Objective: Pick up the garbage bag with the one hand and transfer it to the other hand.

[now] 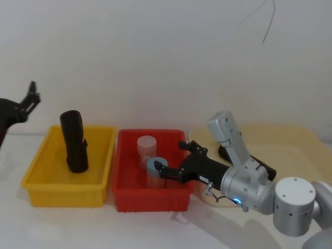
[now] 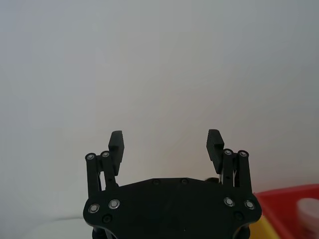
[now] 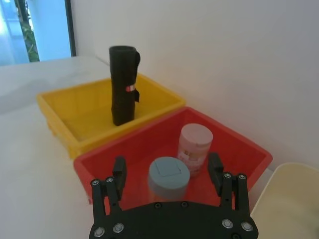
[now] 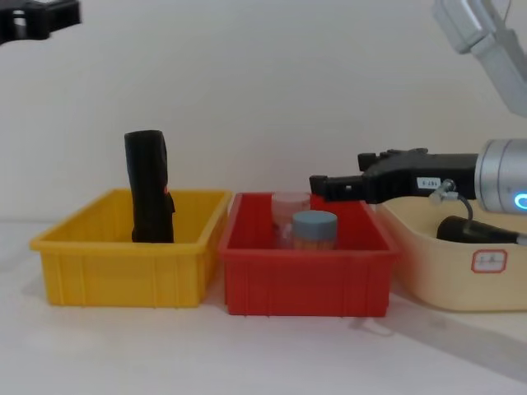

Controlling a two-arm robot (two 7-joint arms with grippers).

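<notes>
Bench point(image 1: 67, 228) white, three containers set in a row across mid-frame. Right hand point(image 1: 170, 156) is seen coming in from lower right, held over the red bin point(image 1: 150, 199) at centre; fingers spread wide, nothing gripped, a blue-lidded jar point(image 3: 169, 174) seen beneath the gap. A white-lidded jar point(image 3: 195, 142) is stood just behind it in the same bin. Garbage bag point(image 1: 73, 142) is stood upright in the yellow bin point(image 1: 62, 194), left of centre, near its middle, untouched; red mark noted on its side. A second black roll point(image 4: 457, 228) is lain in the cream tub point(image 1: 301, 150), right. Left hand point(image 1: 32, 96) is held high at upper left against the wall, released, empty
</notes>
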